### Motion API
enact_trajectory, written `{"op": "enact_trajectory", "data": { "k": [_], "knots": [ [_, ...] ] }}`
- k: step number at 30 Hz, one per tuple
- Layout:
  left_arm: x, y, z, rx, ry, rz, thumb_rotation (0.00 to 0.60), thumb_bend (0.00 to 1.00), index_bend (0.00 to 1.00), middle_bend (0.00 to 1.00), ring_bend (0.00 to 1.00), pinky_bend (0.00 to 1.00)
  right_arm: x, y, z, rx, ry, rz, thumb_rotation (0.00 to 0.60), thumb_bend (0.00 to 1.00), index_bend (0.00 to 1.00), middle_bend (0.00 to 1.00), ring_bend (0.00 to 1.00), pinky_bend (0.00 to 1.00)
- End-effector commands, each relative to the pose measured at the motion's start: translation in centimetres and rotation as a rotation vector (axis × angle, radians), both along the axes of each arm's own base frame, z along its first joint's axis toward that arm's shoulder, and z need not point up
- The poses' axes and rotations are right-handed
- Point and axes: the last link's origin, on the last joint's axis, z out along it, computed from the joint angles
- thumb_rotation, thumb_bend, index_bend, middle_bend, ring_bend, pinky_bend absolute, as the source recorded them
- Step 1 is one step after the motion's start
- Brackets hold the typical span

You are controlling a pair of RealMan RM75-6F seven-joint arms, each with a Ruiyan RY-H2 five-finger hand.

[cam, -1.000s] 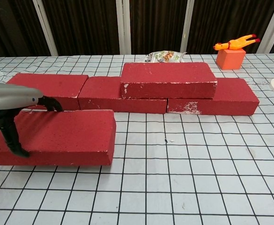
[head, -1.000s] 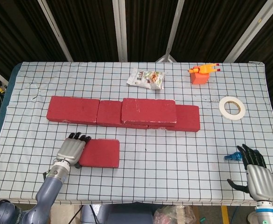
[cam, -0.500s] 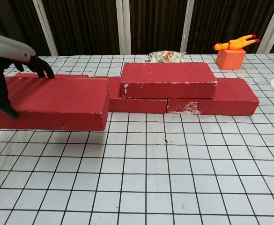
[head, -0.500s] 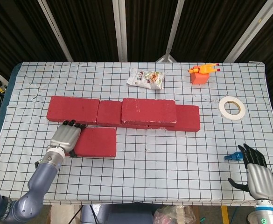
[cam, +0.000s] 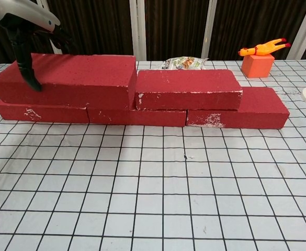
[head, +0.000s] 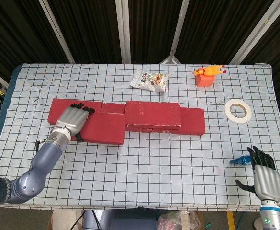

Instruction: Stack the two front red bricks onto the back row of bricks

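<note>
Left hand (head: 73, 120) clamped on the second red brick (cam: 66, 81), thumb down the front face and fingers over the top. Lifted off the cloth since a second ago and carried back; now over the back row of bricks (cam: 142, 116), just left of the first stacked brick (cam: 188, 89), still held in the air, not yet set down. Task close to done, judging by that. No contact under the held brick yet; palm cropped in the chest view. Right hand (head: 263, 172) idle, fingers spread, well off to the right, by a small blue object (head: 236, 161) too small to identify.
</note>
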Motion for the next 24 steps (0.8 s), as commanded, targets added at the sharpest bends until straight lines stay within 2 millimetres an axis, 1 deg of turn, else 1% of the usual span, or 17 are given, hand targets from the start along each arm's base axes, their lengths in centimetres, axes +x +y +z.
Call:
{"op": "enact_trajectory", "data": {
  "k": [1,8,13,19,24],
  "knots": [
    [-0.2,1.6,0.5,0.003,0.001,-0.014,0.6,0.01,0.22,0.16,0.07,0.1,-0.1,-0.3,-0.1,-0.011,0.012,-0.016,0.6,0.18,0.05,0.0,0.0,0.0],
    [-0.6,4.1,1.0,-0.009,0.022,-0.022,0.6,0.01,0.22,0.16,0.07,0.1,-0.3,-0.7,-0.5,-0.024,0.04,-0.056,0.6,0.18,0.05,0.0,0.0,0.0],
    [-1.6,5.6,1.3,-0.014,0.028,-0.013,0.6,0.01,0.22,0.16,0.07,0.1,-0.4,-0.9,-0.6,-0.04,0.062,-0.075,0.6,0.18,0.05,0.0,0.0,0.0],
    [-2.9,6.7,1.1,-0.022,0.038,0.001,0.6,0.01,0.22,0.16,0.07,0.09,-0.4,-0.9,-0.7,-0.051,0.073,-0.079,0.6,0.18,0.05,0.0,0.0,0.0],
    [-3.5,7.2,1.1,-0.014,0.046,-0.002,0.6,0.01,0.22,0.16,0.07,0.09,-0.4,-0.9,-0.6,-0.058,0.073,-0.077,0.6,0.18,0.05,0.0,0.0,0.0]
  ]
}}
